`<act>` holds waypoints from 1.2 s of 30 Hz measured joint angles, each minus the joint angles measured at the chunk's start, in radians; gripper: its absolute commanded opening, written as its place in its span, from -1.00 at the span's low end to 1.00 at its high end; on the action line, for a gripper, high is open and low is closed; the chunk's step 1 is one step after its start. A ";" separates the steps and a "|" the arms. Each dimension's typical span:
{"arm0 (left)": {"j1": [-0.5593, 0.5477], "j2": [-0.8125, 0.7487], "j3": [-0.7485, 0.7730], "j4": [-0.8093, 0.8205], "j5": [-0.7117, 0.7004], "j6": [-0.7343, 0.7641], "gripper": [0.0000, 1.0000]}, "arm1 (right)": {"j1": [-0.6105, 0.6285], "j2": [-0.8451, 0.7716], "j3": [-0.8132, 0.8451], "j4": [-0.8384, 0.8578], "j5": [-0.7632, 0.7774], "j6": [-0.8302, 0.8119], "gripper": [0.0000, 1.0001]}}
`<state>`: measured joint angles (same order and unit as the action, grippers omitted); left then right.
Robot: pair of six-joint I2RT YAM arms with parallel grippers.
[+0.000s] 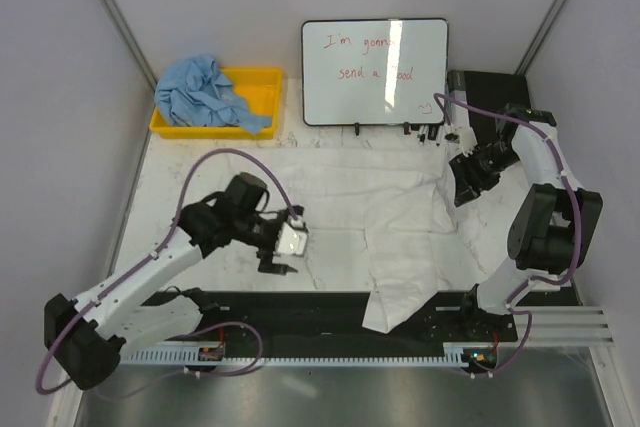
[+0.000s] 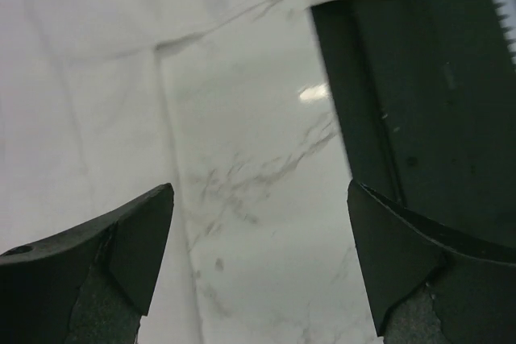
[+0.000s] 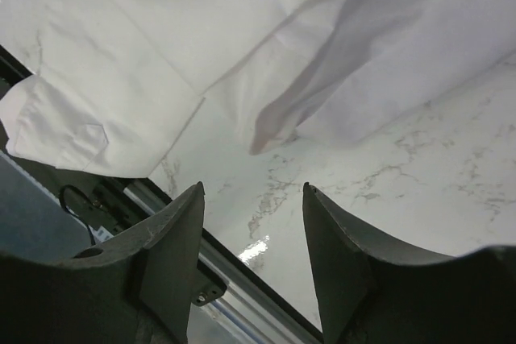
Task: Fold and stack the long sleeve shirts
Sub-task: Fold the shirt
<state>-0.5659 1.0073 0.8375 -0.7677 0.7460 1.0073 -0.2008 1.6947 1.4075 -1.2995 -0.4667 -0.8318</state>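
The white long sleeve shirt (image 1: pixel 340 197) lies spread out and wrinkled across the marble table, with one sleeve (image 1: pixel 393 299) hanging over the front edge. The light blue shirt (image 1: pixel 203 92) is bunched in the yellow bin (image 1: pixel 262 87) at the back left. My left gripper (image 1: pixel 277 263) is open and empty well above the white shirt's near left edge; in the left wrist view (image 2: pixel 258 187) the shirt (image 2: pixel 81 78) lies to the left and beyond it. My right gripper (image 1: pixel 462 191) is open and empty at the shirt's right edge; in the right wrist view (image 3: pixel 252 191) folded white cloth (image 3: pixel 161 38) lies just ahead.
A whiteboard (image 1: pixel 375 72) with red writing stands at the back. A black mat (image 1: pixel 300 312) runs along the front edge and shows in the left wrist view (image 2: pixel 435 78). A black object (image 1: pixel 488 87) sits at the back right. Grey walls close in both sides.
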 measured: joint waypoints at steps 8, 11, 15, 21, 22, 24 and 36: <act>-0.697 0.204 -0.109 0.291 -0.175 -0.138 0.55 | 0.020 0.018 0.000 -0.029 -0.098 0.014 0.18; -0.802 0.306 -0.131 0.439 -0.248 -0.143 0.31 | 0.020 0.024 0.000 -0.031 -0.107 0.019 0.17; -0.851 0.434 -0.103 0.563 -0.300 -0.142 0.27 | 0.020 0.024 -0.001 -0.034 -0.116 0.024 0.18; -0.881 0.543 -0.072 0.704 -0.348 -0.105 0.22 | 0.020 0.024 -0.006 -0.038 -0.121 0.025 0.18; -0.882 0.544 -0.072 0.721 -0.356 -0.096 0.23 | 0.020 0.024 -0.009 -0.040 -0.121 0.024 0.18; -0.883 0.544 -0.062 0.737 -0.364 -0.076 0.28 | 0.020 0.024 -0.014 -0.041 -0.121 0.024 0.18; -0.911 0.689 0.134 0.769 -0.348 -0.002 0.50 | 0.020 0.027 -0.031 -0.044 -0.130 0.024 0.21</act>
<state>-1.4769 1.6958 0.9710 0.0010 0.3985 1.0054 -0.1806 1.7218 1.3769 -1.3437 -0.5972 -0.8082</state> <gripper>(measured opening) 0.759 0.600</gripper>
